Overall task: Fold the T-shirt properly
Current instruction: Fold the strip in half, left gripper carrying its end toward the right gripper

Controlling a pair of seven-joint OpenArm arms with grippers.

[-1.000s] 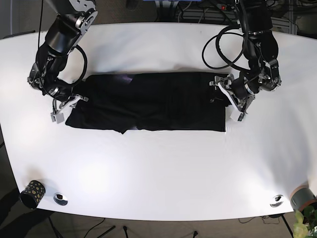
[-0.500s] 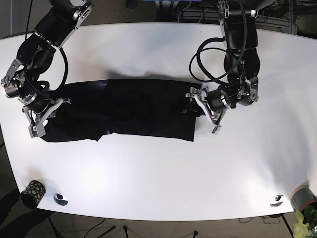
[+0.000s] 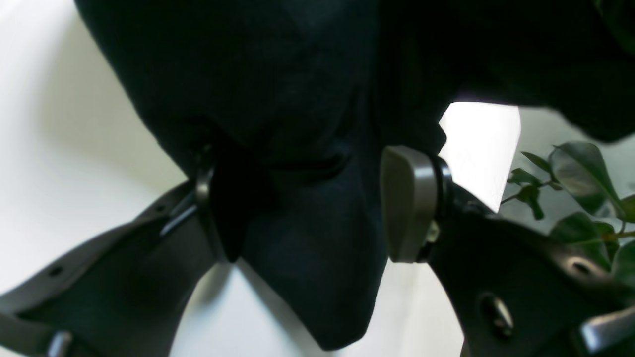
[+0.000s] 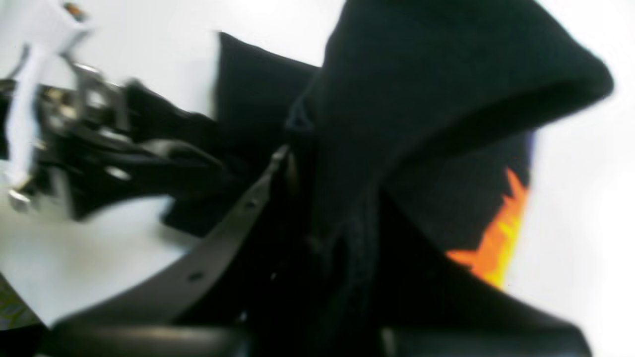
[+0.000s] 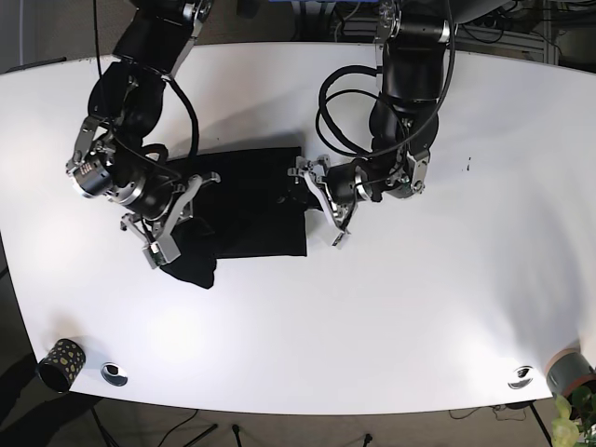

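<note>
The black T-shirt (image 5: 247,205) lies bunched into a short bundle at the table's middle left. In the base view my left gripper (image 5: 321,200) sits at the bundle's right edge. The left wrist view shows its fingers (image 3: 407,203) part open around a thick fold of T-shirt (image 3: 307,258), with the left gripper (image 3: 297,198) wrapped in cloth. My right gripper (image 5: 158,233) holds the bundle's left end, and a corner hangs below it. In the blurred right wrist view, T-shirt cloth (image 4: 446,89) with an orange print (image 4: 501,233) drapes over the right gripper (image 4: 322,198) and hides its tips.
A black-and-gold cup (image 5: 61,363) and a small metal fitting (image 5: 114,373) sit at the front left of the white table (image 5: 419,307). Another fitting (image 5: 520,377) and a potted plant (image 5: 573,414) are at the front right. Plant leaves (image 3: 580,173) show in the left wrist view.
Both arms have swung toward each other. The left gripper dragged the shirt's right end leftward, and the long flat strip has become a short bunched bundle.
</note>
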